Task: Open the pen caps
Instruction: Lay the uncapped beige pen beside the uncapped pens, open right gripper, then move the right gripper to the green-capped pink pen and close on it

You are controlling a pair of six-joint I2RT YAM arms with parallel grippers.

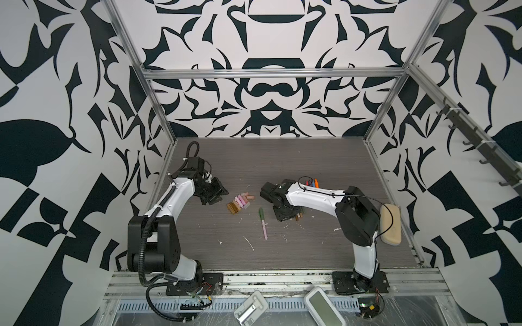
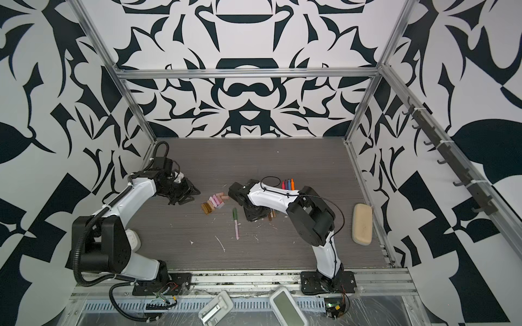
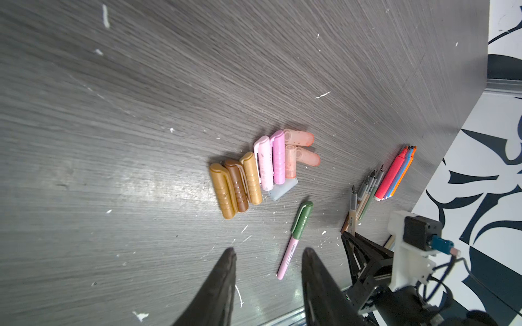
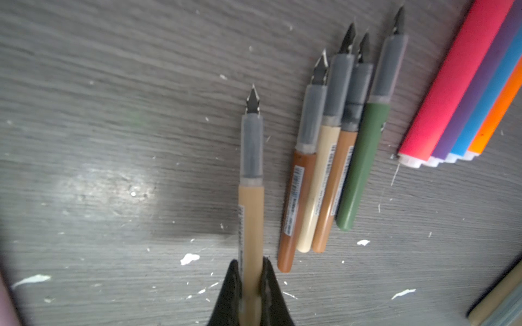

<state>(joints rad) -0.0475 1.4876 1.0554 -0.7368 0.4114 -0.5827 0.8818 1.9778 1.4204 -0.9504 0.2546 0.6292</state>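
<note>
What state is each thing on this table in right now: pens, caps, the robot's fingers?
Loose caps: off, clustered on the table.
Pink pen: green cap on, lying flat.
Tan pen: uncapped, held at its back end.
Four other pens: uncapped, lying side by side.
Bright markers: tips bare, side by side.
Left fingers: open, empty.
Right fingers: shut on the tan pen.

Left arm (image 1: 180,193) reaches inward, jaws parted; right arm (image 1: 308,195) crosses toward centre, wrist seemingly bent downward, jaws clamped.
</note>
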